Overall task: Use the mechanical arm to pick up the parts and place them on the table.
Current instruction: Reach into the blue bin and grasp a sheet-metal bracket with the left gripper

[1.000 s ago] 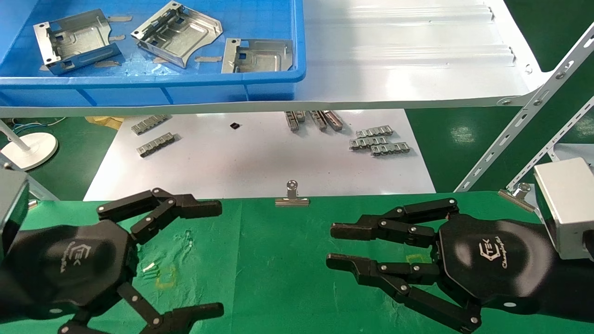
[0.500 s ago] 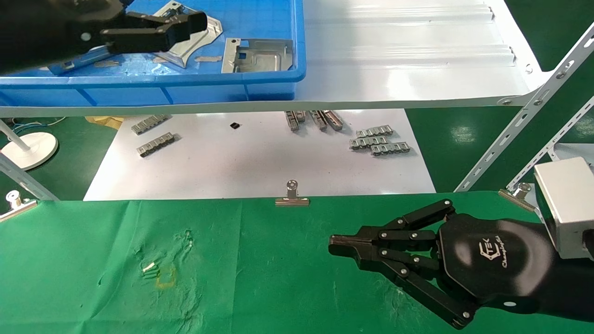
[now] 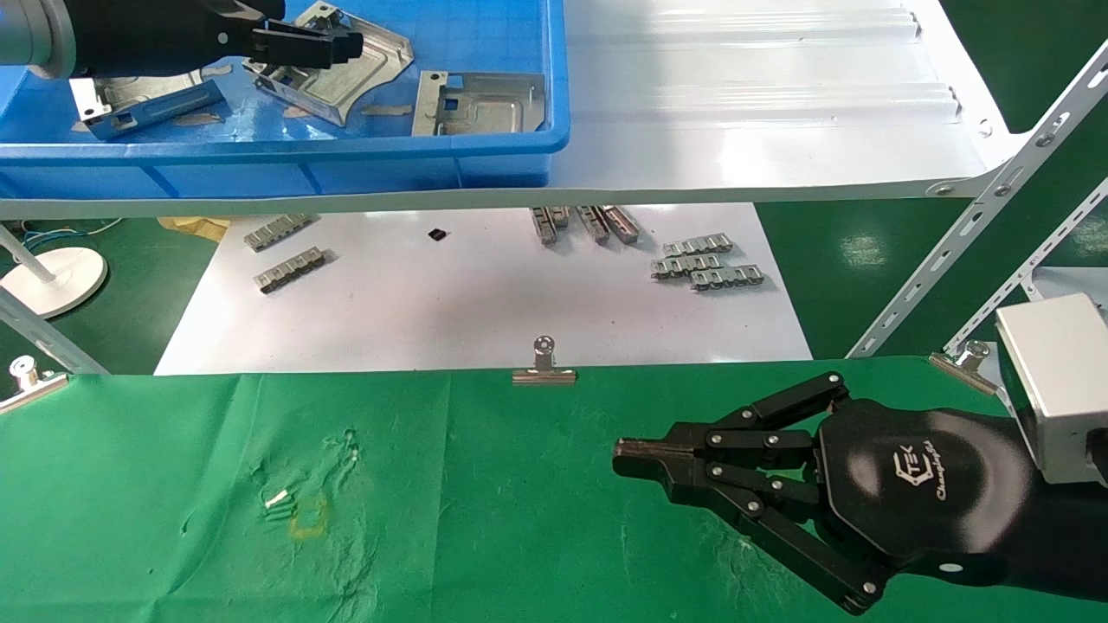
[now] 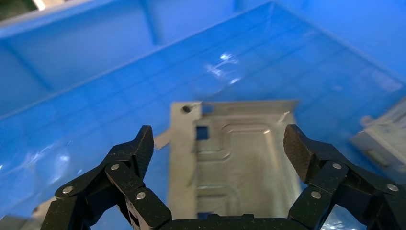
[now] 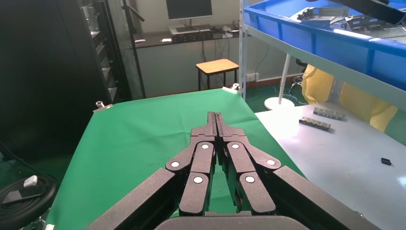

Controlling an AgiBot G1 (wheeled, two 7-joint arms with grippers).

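Blue plastic fills the upper left of your head view: a blue bin (image 3: 363, 151) sits on the glossy white shelf (image 3: 744, 112), and three silver parts lie in it, the left part (image 3: 143, 99), the middle part (image 3: 346, 73) and the right part (image 3: 480, 104). Your left gripper (image 3: 307, 48) reaches into the bin and hangs over the left and middle parts. Your right gripper (image 3: 636, 459) is held high over the green table (image 3: 485, 510), near its right side, fingertips drawn together and holding nothing. Beyond the table edge, with its binder clip (image 3: 544, 363), you see a white board (image 3: 485, 303) carrying small grey link strips (image 3: 705, 264).

From your left wrist view, the left gripper (image 4: 222, 146) is spread wide, one fingertip (image 4: 143, 146) on each side of a silver plate (image 4: 234, 163) lying flat on the bin floor (image 4: 95, 129). The plate sits between the fingers and beyond them; you cannot tell whether either pad touches it.

From your right wrist view, the right gripper (image 5: 215, 117) has its tips pressed together above the green cloth (image 5: 139, 129), empty.
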